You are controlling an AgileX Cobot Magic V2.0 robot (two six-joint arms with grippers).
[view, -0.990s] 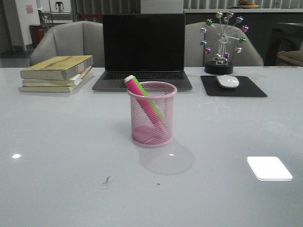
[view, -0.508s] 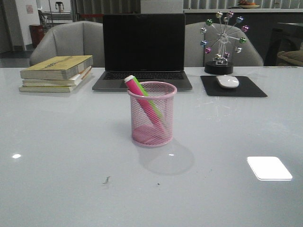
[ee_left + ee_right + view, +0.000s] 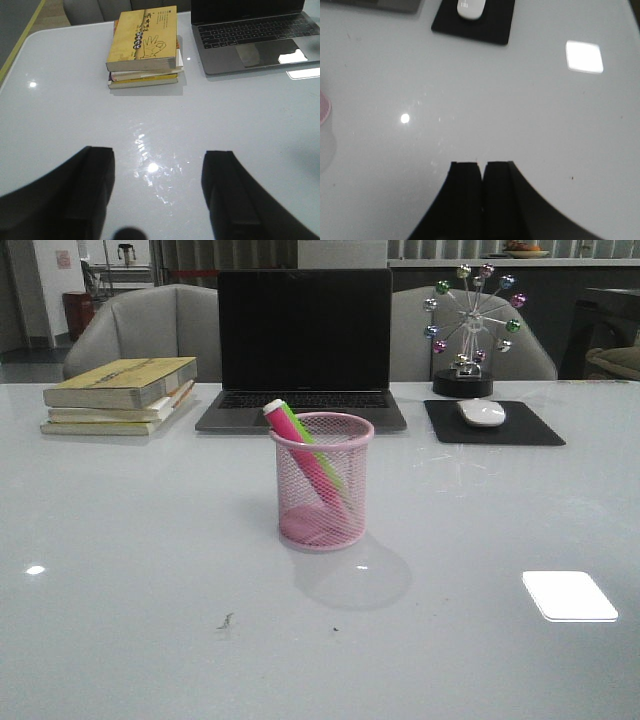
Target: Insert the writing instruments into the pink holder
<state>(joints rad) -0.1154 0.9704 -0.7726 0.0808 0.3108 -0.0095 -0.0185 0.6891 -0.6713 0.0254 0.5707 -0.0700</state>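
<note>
The pink wire-mesh holder (image 3: 322,483) stands upright mid-table in the front view. Inside it lean the hot pink marker (image 3: 300,453), whitish end up, and the green marker (image 3: 313,448) beside it, both tilted to the left. A sliver of the holder's base (image 3: 323,109) shows at the edge of the right wrist view. Neither arm shows in the front view. My left gripper (image 3: 157,165) hangs open over bare table, nothing between its fingers. My right gripper (image 3: 481,166) is shut on nothing, its fingers pressed together above the table.
An open laptop (image 3: 303,345) sits behind the holder. A stack of books (image 3: 120,395) lies at the back left. At the back right are a white mouse (image 3: 481,412) on a black pad (image 3: 490,423) and a ferris-wheel ornament (image 3: 470,328). Chairs stand beyond the table.
</note>
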